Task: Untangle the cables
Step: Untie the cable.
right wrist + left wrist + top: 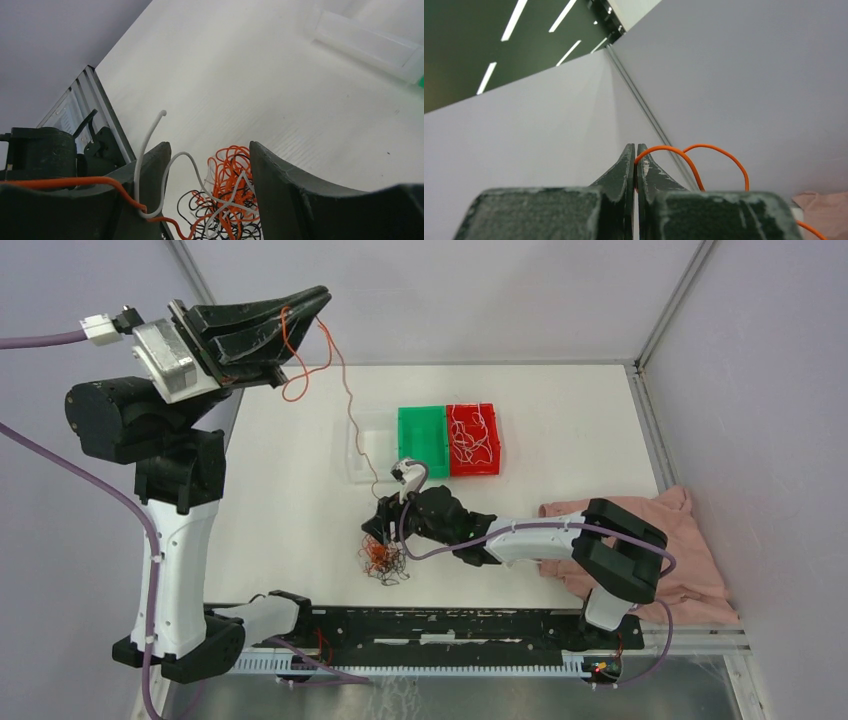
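The cables form a small tangle of orange, black and white wires on the white table, in front of the arm bases. My left gripper is raised high at the far left and is shut on one orange cable. That cable hangs down in a long line to the tangle. My right gripper stands open over the tangle, one finger on each side of it. A white wire loops over its left finger, and the orange cable crosses there too.
A clear tray, a green tray and a red tray holding white wires sit side by side at mid-table. A pink cloth lies at the right edge. Grey walls enclose the table.
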You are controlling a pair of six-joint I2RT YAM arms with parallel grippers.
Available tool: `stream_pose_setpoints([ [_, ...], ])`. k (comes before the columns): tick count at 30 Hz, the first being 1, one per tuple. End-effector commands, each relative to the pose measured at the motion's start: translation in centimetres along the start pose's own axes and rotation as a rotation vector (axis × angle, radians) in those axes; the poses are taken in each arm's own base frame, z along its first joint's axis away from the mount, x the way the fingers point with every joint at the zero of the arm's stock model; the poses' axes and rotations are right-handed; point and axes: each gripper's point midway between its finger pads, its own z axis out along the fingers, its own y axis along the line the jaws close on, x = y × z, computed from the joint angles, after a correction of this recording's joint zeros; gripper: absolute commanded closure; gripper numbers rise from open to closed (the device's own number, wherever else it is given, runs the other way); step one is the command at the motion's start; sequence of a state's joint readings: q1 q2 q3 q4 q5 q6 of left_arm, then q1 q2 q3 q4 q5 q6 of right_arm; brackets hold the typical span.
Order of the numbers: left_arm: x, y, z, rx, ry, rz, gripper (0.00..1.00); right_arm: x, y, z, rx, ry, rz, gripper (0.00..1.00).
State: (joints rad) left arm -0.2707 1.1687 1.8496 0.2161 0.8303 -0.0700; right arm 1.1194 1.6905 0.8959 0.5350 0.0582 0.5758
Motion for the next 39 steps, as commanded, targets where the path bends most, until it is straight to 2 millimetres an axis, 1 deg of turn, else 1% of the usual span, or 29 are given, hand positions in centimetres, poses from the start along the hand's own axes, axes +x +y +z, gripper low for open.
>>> stream_pose_setpoints([
  [1,-5.3,2.4,0.7,-0.088,-0.127,0.179,0.97,1.4,-0.8,-0.1,0.022,0.014,0.013,0.34],
  [2,-6.0,2.7,0.8,-0.099,-0.145,0.204,0.97,1.9,-1.1,-0.2,0.03,0.023,0.017,0.34],
  [3,-7.2,3.0,0.9,-0.11,-0.171,0.237,0.97,2.4,-1.4,-0.2,0.036,0.033,0.02,0.34],
  [8,-10.7,4.6,1.2,-0.173,-0.251,0.376,0.97,4.5,-3.0,-0.8,0.074,0.059,0.029,0.33],
  [13,-14.5,5.8,0.5,-0.273,-0.346,0.555,0.97,5.7,-4.1,-1.4,0.106,0.069,0.027,0.32],
  [18,-17.8,6.1,-0.3,-0.333,-0.408,0.657,0.97,6.9,-5.2,-1.7,0.142,0.091,0.032,0.39],
  [19,-18.4,5.9,-0.4,-0.332,-0.418,0.67,0.97,7.3,-5.5,-1.8,0.152,0.097,0.039,0.41],
  [21,-18.9,5.7,-0.5,-0.329,-0.424,0.694,0.97,7.8,-5.9,-2.1,0.167,0.101,0.048,0.48],
  [22,-18.9,5.7,-0.5,-0.33,-0.421,0.708,0.97,8.0,-6.2,-2.3,0.174,0.102,0.051,0.53],
  [25,-19.6,6.1,-0.9,-0.371,-0.433,0.775,0.97,8.4,-7.0,-3.1,0.2,0.089,0.058,0.74],
  [27,-20.9,6.8,-1.7,-0.451,-0.473,0.846,0.97,8.7,-7.6,-3.6,0.224,0.09,0.058,0.84],
  [31,-23.2,8.7,-3.3,-0.629,-0.519,1.009,0.97,9.4,-8.8,-5.0,0.275,0.089,0.072,0.93],
  [33,-23.9,9.2,-3.8,-0.683,-0.525,1.051,0.97,9.7,-9.8,-6.2,0.313,0.087,0.066,0.95],
  [35,-23.4,9.6,-3.9,-0.699,-0.502,1.052,0.97,9.2,-10.8,-7.5,0.372,0.074,0.049,0.96],
  [37,-22.1,9.8,-3.8,-0.693,-0.463,1.045,0.97,8.0,-11.1,-8.6,0.405,0.051,0.021,0.95],
  [38,-21.0,10.1,-3.6,-0.684,-0.443,1.008,0.97,7.1,-10.9,-9.0,0.405,0.039,0.004,0.92],
  [39,-20.0,10.2,-3.3,-0.662,-0.418,0.954,0.97,5.6,-10.1,-9.3,0.386,0.013,-0.009,0.84],
])
